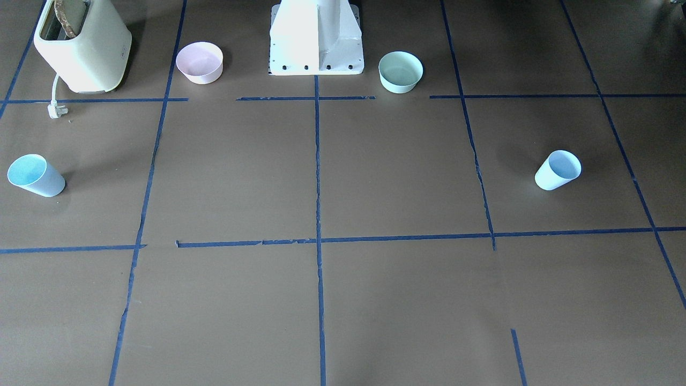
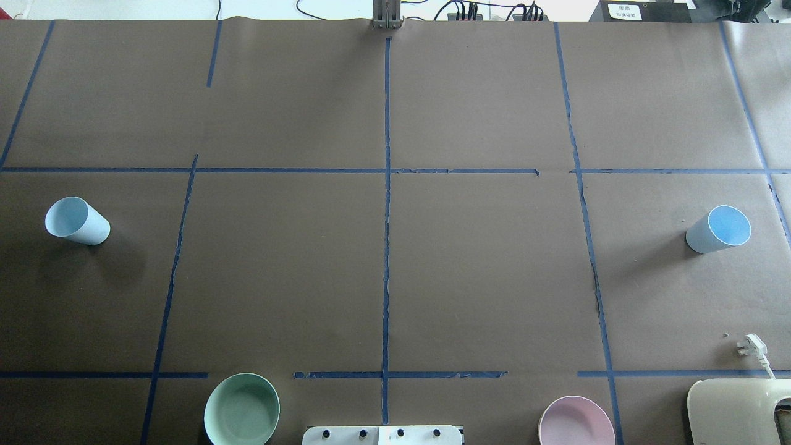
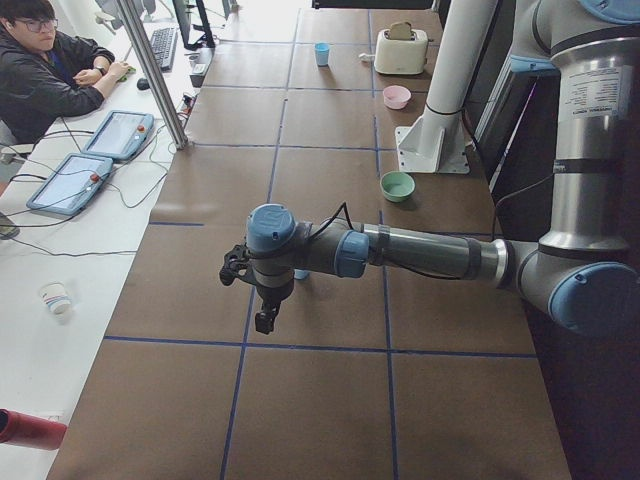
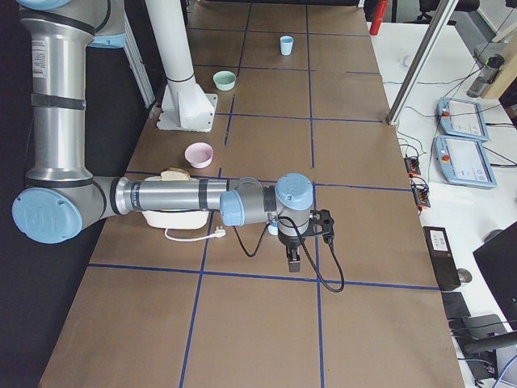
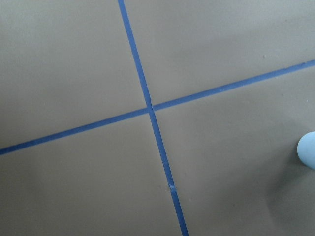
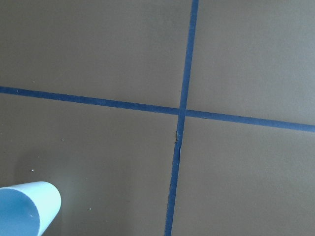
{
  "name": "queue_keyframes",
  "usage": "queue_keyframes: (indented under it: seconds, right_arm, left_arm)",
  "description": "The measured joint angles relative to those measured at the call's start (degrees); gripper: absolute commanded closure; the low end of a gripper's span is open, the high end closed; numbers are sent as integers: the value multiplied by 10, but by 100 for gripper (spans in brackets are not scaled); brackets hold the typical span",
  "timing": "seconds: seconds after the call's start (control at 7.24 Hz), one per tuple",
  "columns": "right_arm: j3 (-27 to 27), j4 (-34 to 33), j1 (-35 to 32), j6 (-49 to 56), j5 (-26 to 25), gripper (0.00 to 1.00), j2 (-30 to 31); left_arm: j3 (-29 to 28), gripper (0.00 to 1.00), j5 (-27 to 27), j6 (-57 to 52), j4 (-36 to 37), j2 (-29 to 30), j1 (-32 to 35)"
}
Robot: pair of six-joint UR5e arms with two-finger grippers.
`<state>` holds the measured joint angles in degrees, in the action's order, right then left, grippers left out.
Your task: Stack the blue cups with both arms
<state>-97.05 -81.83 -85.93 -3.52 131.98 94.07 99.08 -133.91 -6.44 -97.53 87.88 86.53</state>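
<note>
While both arms hang over the tabletop, the two blue cups stand well apart at its opposite ends. Left blue cup: upright on its narrow base, long axis vertical, mouth up, far out on the robot's left. Right blue cup: same pose, upright with mouth up, far out on the robot's right, brighter blue inside. Left arm reaches out level, with the left gripper pointing straight down near the left cup, apart from it. It shows only from the side, so I cannot tell how wide its fingers stand. Right arm is likewise level, with the right gripper pointing down near the right cup; its width cannot be told either. Each wrist camera catches only part of its cup at the frame edge. Mint-green bowl and pink bowl sit either side of the white pedestal, close to the robot. Toaster at the near right corner.
</note>
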Motion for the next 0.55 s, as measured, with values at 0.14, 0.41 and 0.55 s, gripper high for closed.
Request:
queue_keyframes:
  seconds: [0.14,0.41,0.55]
  right_arm:
    - [-1,9,3,-3,2,0,0]
    - [-2,16,15,-5,7,0,0]
    - [-2,17,19,-4,8,0,0]
  left_arm:
    - [-5,0,0,40,-21,0,-29]
    - [-18,0,12,194,-83,-2,-98]
    - [-26,0,25,276,-134,-3,-131]
